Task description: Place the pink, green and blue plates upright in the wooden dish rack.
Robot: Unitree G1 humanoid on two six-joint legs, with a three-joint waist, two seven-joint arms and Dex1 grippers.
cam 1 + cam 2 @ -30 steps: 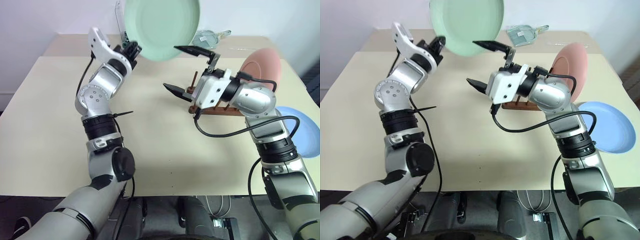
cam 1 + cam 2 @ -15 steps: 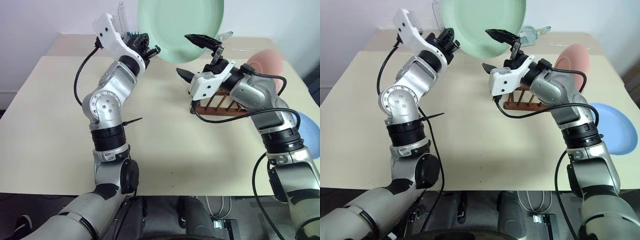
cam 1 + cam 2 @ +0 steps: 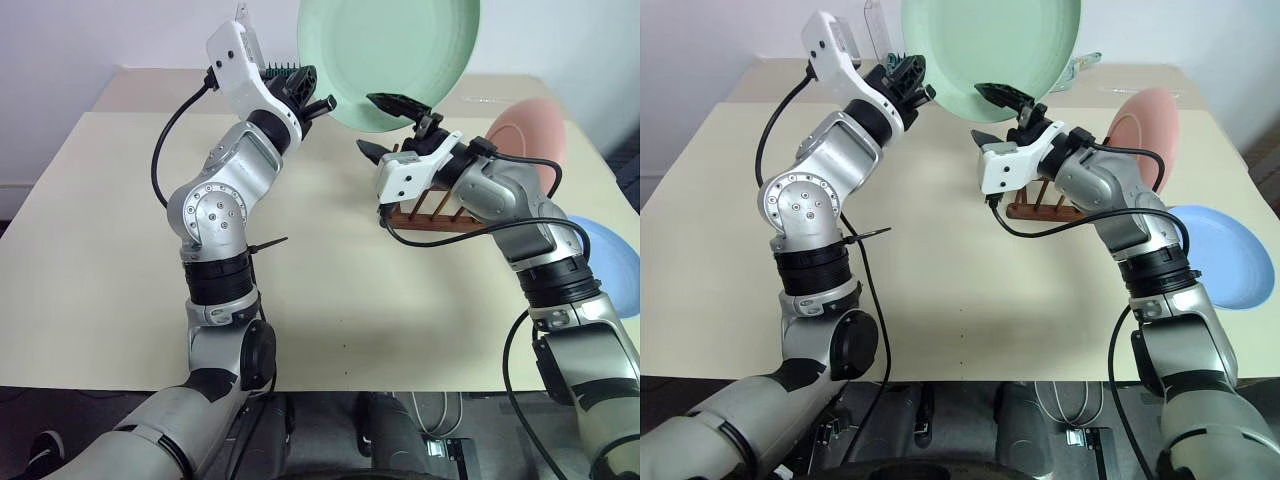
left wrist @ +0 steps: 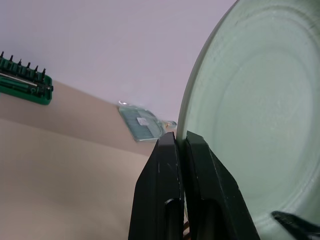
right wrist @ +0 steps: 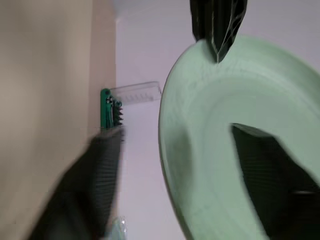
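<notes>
Left gripper (image 3: 318,100) pinches green plate (image 3: 390,50) rim at 8 o'clock; right gripper (image 3: 386,124) half-open straddles rim at 6, rack (image 3: 435,217) below.

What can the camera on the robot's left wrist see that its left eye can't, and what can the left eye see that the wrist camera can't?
The left wrist view alone shows up close how the left gripper pinches the rim of the green plate.

The left eye view alone shows the pink plate standing in the wooden dish rack, the blue plate lying flat on the table, and the right gripper with its fingers either side of the green plate's lower edge.

Both show the green plate held up in the air, and the table.
</notes>
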